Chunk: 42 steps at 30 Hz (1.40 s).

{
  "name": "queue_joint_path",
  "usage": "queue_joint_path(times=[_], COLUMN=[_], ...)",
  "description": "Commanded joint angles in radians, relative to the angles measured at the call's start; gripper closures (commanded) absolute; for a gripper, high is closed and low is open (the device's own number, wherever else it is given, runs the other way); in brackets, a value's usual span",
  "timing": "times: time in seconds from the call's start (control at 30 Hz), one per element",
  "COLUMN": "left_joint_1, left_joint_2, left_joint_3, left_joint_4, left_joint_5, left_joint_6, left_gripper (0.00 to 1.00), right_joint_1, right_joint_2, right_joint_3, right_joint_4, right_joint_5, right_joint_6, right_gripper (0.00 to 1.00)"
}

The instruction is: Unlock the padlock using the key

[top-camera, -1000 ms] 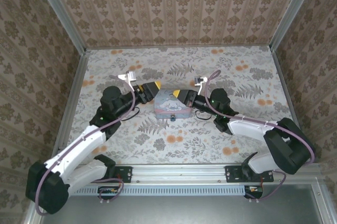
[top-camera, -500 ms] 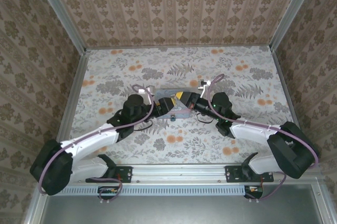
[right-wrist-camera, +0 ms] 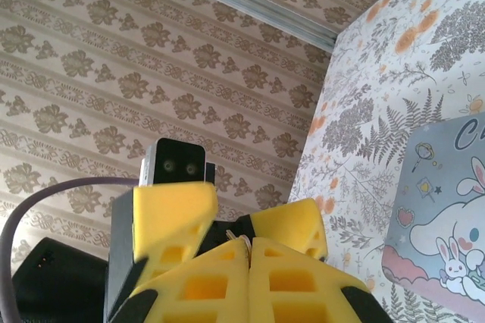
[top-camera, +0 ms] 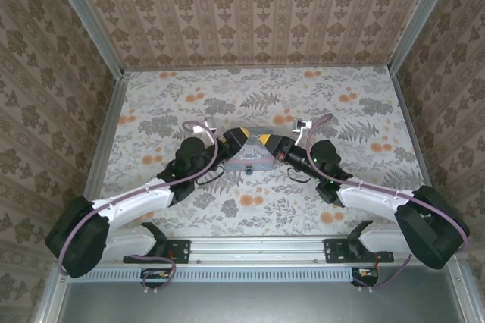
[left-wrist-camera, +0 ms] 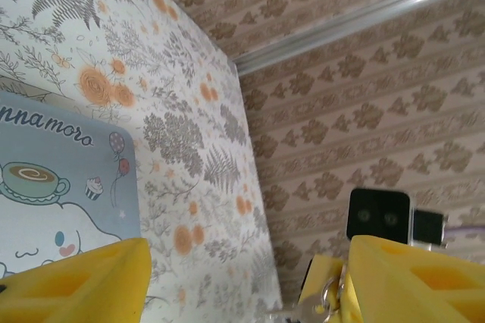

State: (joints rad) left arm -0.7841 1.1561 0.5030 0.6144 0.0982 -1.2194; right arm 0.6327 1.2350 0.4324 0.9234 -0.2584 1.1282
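While the padlock (top-camera: 246,170) is a mere speck, tin (top-camera: 258,161) half-covered | left hand (left-wrist-camera: 247,261) released | right hand (right-wrist-camera: 248,251) clenched (contents unclear)

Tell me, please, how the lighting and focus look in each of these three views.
Top external view: soft, even light, sharp throughout, only faint shadows on the table. Left wrist view: glare on the metal rail, the left claw slightly soft close to the lens. Right wrist view: wallpaper crisp, the rail bright, the right claw evenly lit.
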Motion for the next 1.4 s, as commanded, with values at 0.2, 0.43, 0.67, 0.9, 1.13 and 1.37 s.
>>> queue_joint_path(times=[0.2,0.43,0.67,0.9,1.13,1.37], left_joint_1=[0.051,0.135,0.178,0.181,0.184,0.181], left_joint_2=[-0.118,-0.025,0.121,0.263,0.363,0.406], left_joint_3=[0.069,0.12,0.159,0.193,0.177,0.171], left_joint_4=[-0.342,-0.246,-0.15,-0.017,0.143,0.222], left_joint_5=[-0.048,0.119,0.25,0.318,0.33,0.321], left_joint_6=[-0.188,-0.197,-0.221,-0.275,-0.327,-0.348], left_gripper=[0.3,0.34,0.4,0.45,0.5,0.55], right_joint_1=[0.01,0.01,0.012,0.012,0.012,0.007], right_joint_2=[-0.107,-0.028,0.093,0.22,0.307,0.355], right_joint_3=[0.023,0.071,0.083,0.126,0.123,0.099], right_joint_4=[-0.174,-0.17,-0.09,-0.051,0.036,0.128], right_joint_5=[0.004,-0.004,-0.031,-0.038,-0.019,0.024], right_joint_6=[-0.245,-0.293,-0.293,-0.097,0.057,0.144], right_gripper=[1.0,1.0,1.0,1.0,1.0,1.0])
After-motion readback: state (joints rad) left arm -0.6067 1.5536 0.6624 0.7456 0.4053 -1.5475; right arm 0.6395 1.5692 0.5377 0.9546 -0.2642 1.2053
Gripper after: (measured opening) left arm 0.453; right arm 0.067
